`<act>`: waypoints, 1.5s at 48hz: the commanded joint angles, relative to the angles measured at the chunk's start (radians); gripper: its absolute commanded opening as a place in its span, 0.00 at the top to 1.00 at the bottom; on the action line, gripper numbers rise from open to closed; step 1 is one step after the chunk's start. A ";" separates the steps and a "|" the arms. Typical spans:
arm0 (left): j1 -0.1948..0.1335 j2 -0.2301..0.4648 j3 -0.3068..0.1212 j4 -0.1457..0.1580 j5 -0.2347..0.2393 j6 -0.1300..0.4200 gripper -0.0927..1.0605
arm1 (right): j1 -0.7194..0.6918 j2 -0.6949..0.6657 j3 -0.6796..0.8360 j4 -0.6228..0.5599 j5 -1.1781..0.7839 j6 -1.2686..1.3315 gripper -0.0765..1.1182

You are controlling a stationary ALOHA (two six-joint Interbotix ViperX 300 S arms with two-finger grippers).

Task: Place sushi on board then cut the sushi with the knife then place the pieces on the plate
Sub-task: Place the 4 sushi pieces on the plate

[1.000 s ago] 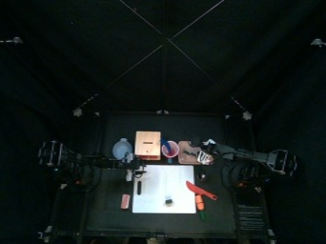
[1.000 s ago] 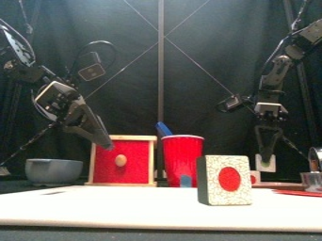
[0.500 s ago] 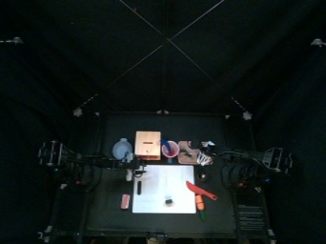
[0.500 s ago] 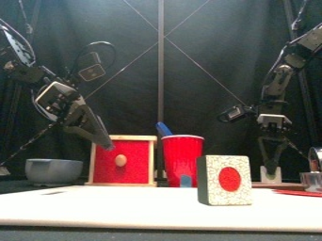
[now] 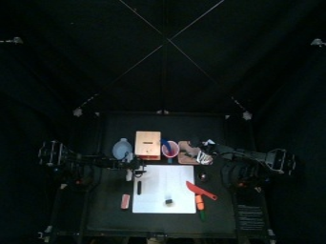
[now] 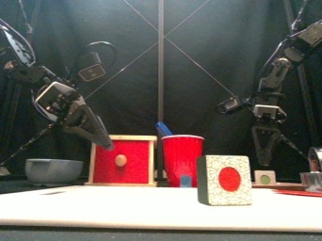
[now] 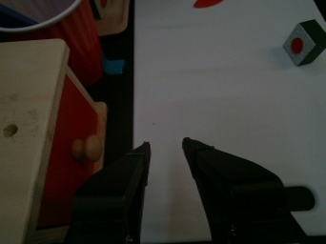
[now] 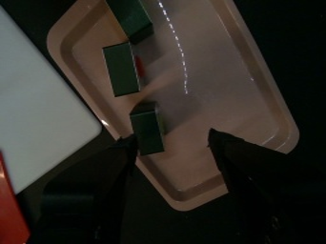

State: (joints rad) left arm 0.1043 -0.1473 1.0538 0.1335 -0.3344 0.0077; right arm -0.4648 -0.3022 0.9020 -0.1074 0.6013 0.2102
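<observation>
The right gripper (image 6: 265, 155) has lifted a little from its low point of half a second ago. The left gripper (image 6: 98, 139) has not shifted.

Top view: the board (image 5: 155, 186) lies mid-table. One sushi block (image 5: 170, 201) stands near its front edge and a red knife (image 5: 201, 192) lies at its right edge. Behind the board, from left to right, stand the bowl (image 5: 122, 149), box (image 5: 149, 143), cup (image 5: 171, 148) and tray (image 5: 189, 150). The right gripper hangs over the tray, the left over the board's back left corner.

Front view: the block stands upright on the board, its red-centred face forward. A blue knife (image 6: 165, 130) sticks out of the cup. One of the green pieces (image 6: 265, 176) sits below the right gripper, clear of it.

Left wrist view: the jaws stand a little apart with nothing between them, above the board and beside the box's red drawer.

Right wrist view: the jaws are spread wide and empty over the tray. Three green pieces (image 8: 121, 62) lie on the tray. The nearest is just beside one jaw tip; whether they touch, I cannot tell.
</observation>
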 commanded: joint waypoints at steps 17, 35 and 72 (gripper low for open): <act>0.003 -0.014 -0.011 -0.002 -0.005 0.000 0.27 | 0.359 -0.037 -0.150 0.041 -0.054 0.003 0.16; 0.003 -0.029 -0.017 0.000 -0.005 0.000 0.27 | 0.629 0.196 -0.341 0.094 -0.141 0.002 0.16; 0.000 -0.041 -0.011 -0.002 -0.005 -0.002 0.27 | 0.756 0.518 -0.568 0.167 -0.080 0.002 0.18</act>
State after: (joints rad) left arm 0.1028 -0.1779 1.0554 0.1335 -0.3344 0.0046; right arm 0.2930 0.2255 0.3636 0.0614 0.5292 0.2132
